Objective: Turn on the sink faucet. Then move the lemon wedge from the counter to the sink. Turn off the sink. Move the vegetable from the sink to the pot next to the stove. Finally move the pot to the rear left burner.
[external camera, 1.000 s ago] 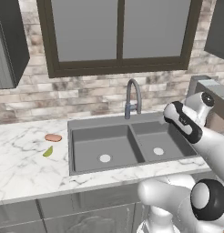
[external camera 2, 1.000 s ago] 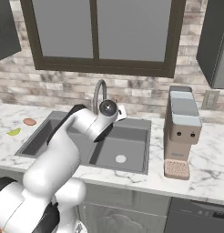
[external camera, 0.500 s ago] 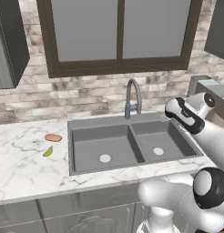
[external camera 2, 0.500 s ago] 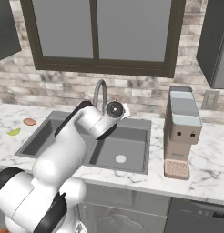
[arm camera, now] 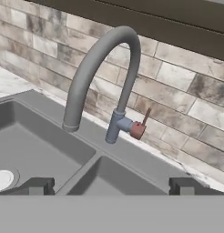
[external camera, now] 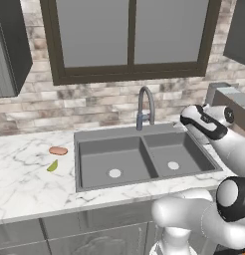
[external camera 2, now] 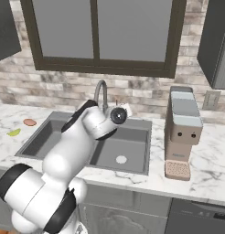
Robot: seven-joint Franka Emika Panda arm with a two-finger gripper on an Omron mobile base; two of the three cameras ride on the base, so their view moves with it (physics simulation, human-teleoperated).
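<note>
The desk [external camera: 25,169], a white marble slab with grey veins, runs under the window and carries everything here. Sunk into its middle is the sink [external camera: 144,130], a dark grey double basin with a round white drain in each bowl; both bowls look dry. At the sink's back edge, on the divider line, rises the sink faucet [arm camera: 101,75], its gooseneck arching toward the left bowl, with a small red-brown lever [arm camera: 140,126] jutting from the base.

A beige coffee machine [external camera 2: 183,130] with a grey top stands on the right part of the desk, beside the sink's right edge.

Near the left edge of the sink lie a flat orange-brown oval [external camera: 58,150] and, just in front of it, the lemon wedge [external camera: 53,166].

The fingers [arm camera: 112,185] stand fully spread, holding nothing, above the right bowl and pointed at the faucet base, apart from it.

Judging by the dry bowls, the water is not yet on. The risk from here is the lever: it is small and sits close against the faucet stem, so a slightly off approach could knock the stem or gooseneck, or slide past the lever without turning it.
</note>
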